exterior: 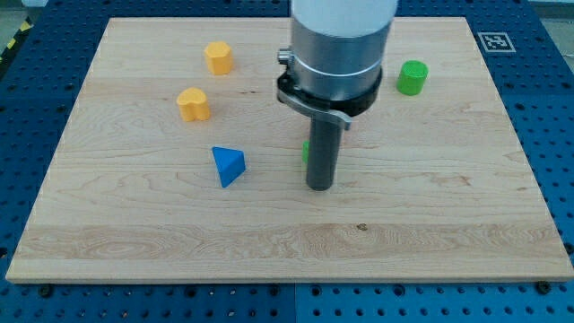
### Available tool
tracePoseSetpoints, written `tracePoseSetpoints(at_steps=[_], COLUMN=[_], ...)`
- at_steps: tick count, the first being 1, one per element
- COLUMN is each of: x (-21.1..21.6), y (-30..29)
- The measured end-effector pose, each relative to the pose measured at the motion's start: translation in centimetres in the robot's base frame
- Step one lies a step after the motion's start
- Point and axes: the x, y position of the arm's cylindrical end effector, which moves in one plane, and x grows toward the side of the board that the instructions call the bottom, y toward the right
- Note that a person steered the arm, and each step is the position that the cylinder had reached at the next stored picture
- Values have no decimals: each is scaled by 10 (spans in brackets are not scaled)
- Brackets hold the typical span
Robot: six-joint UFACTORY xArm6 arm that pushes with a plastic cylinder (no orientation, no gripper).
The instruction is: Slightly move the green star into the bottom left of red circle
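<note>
While the rod stands upright near the middle of the worktop (502, 215), my tip (320, 188) rests on the wood. It's a plain end effector w/ no jaws, so nothing opens or closes and it has hold of nothing; it can only shove.

Just beside the rod, on the view's left and a bit above the tip, a sliver of green (306, 151) peeks out. That's prob. the green star, but the rod hides nearly all of it, so the shape can't be confirmed, nor whether the two are touching. No red circle shows anywhere in view; it may sit behind the arm's big housing, can't tell.

Handling, as a guess: the star looks like a small, light, stiff block, likely to slide easily on the smooth wood and to spin if nudged off-centre on one of its points. No gripping poss., so push flat against a side, through the middle, short and slow since the job asks for a slight move only.

Further out: a blue triangle block (228, 166) lies to the view's left of the tip, apart from it. Two orange blocks (193, 104) (218, 57) sit up toward the view's top left, and a green cylinder (413, 77) toward the top right, all well apart from the rod.
</note>
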Motion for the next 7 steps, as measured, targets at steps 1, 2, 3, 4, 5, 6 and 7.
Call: tracePoseSetpoints(at_steps=[1,2,3,4,5,6,7], x=[0,11,10,9,-2,-12,-10], y=[-8,10,30,42,39,24,24])
